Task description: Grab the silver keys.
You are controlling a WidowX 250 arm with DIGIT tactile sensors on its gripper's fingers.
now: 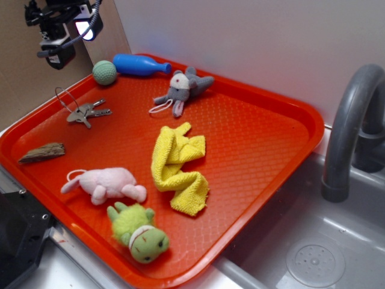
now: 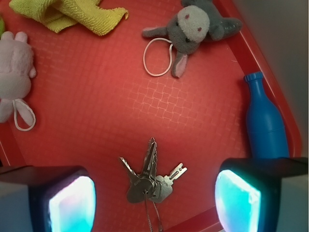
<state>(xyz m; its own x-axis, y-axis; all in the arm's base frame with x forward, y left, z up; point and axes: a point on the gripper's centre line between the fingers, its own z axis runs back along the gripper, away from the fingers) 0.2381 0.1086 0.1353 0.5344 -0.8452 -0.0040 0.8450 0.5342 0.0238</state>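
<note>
The end effector (image 2: pixel 154 193) hangs above the far left corner of the red plastic tray (image 1: pixel 252 120). In the wrist view, the silver keys (image 2: pixel 149 179) on their thin wire ring lie on the tray floor between its two fingers (image 2: pixel 72 203), apart from both. Right of the end effector lies the blue plastic bottle (image 2: pixel 264 123), along the tray's rim. Ahead and slightly right rests the grey plush mouse (image 2: pixel 193 24); ahead and left lies the yellow crumpled cloth (image 2: pixel 67 14); far left, the pink plush toy (image 2: pixel 14 67). In the exterior view, a green knitted ball (image 1: pixel 104 71) sits just beside the bottle, below the end effector, and a brown wood chip (image 1: pixel 42 153) and green plush toy (image 1: pixel 139 232) lie well beyond the keys along the tray's near side.
</note>
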